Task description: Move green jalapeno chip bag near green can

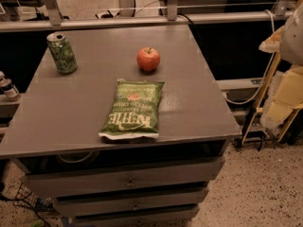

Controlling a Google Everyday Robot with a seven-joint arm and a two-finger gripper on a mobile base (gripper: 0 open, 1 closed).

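The green jalapeno chip bag [133, 109] lies flat near the front middle of the grey table [57, 112], its white "Kettle" lettering upside down to me. The green can [61, 52] stands upright at the table's far left corner, well apart from the bag. My gripper [277, 41] shows as a pale shape at the right edge of the view, off the table's right side and far from both the bag and the can. It holds nothing that I can see.
A red apple [148, 59] sits at the far middle of the table, just beyond the bag. Drawers [128, 181] run below the tabletop. A small object [7, 86] sits off the left edge. A metal rail [142, 20] runs behind the table.
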